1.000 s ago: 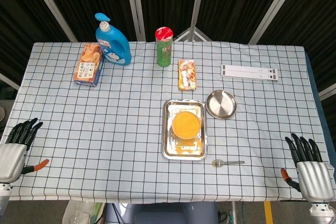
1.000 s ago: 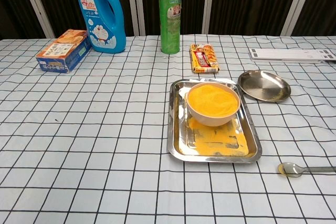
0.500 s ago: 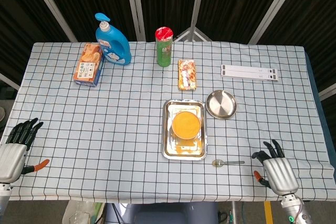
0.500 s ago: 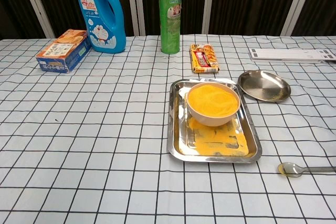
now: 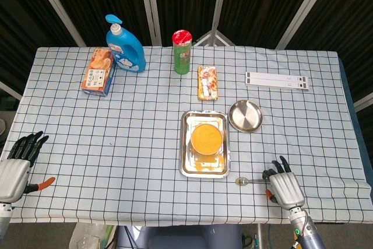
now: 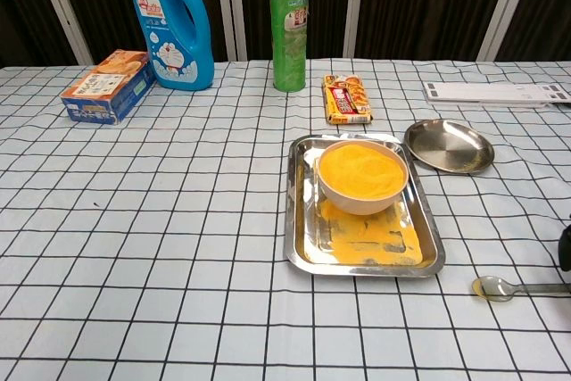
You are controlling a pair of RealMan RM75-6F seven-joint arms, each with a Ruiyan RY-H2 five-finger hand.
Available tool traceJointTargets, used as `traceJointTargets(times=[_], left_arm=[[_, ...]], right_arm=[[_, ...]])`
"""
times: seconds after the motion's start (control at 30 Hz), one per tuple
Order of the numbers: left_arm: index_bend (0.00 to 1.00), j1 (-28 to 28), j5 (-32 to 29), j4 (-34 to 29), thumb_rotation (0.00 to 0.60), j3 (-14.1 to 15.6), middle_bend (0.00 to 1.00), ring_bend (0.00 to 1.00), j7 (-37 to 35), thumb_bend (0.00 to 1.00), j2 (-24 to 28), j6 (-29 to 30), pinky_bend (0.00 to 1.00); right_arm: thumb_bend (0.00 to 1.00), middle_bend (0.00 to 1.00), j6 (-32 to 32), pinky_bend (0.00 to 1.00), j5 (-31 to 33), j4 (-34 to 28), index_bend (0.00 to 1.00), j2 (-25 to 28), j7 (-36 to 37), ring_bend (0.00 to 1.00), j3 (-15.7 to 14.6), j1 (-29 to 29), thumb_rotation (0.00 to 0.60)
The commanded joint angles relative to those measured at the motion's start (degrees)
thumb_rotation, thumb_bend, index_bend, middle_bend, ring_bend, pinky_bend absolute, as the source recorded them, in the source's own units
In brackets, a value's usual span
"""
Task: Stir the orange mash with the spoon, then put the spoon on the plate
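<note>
A white bowl of orange mash [image 5: 207,139] [image 6: 361,174] stands in a steel tray [image 5: 187,161] [image 6: 302,247] smeared with orange. The metal spoon [image 5: 247,181] [image 6: 508,288] lies flat on the cloth right of the tray's near corner, bowl end toward the tray. The round steel plate [image 5: 245,115] [image 6: 449,145] sits empty, right of the tray's far end. My right hand [image 5: 283,185] hovers at the spoon's handle end, fingers partly curled, holding nothing; only a dark sliver of it [image 6: 565,247] shows in the chest view. My left hand [image 5: 17,164] rests open at the table's near left edge.
Along the far side stand a blue detergent bottle [image 5: 125,45], a green chip can [image 5: 182,51], an orange snack box [image 5: 98,72], a snack packet [image 5: 207,82] and a white strip [image 5: 277,80]. The table's front edge runs close under both hands.
My right hand has moved left along the front edge, from the table's right corner to the spoon's handle end. The left hand, spoon and bowl have not moved.
</note>
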Motion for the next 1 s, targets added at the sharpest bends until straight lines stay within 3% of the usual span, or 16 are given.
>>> traceJointTargets(times=[0.03, 1.0], left_arm=[[0.00, -0.02, 0.05, 0.00, 0.600, 0.04, 0.00, 0.00, -0.01, 0.00, 0.02, -0.04, 0.00], [0.00, -0.21, -0.40, -0.28, 0.600, 0.05, 0.00, 0.00, 0.13, 0.00, 0.12, -0.66, 0.00]], right_arm=[[0.35, 0.47, -0.16, 0.00, 0.74, 0.90, 0.46, -1.06, -0.20, 0.17, 0.53, 0.43, 0.600], [0.38, 0.47, 0.52, 0.00, 1.28, 7.92, 0.52, -6.18, 0.22, 0.17, 0.13, 2.42, 0.600]])
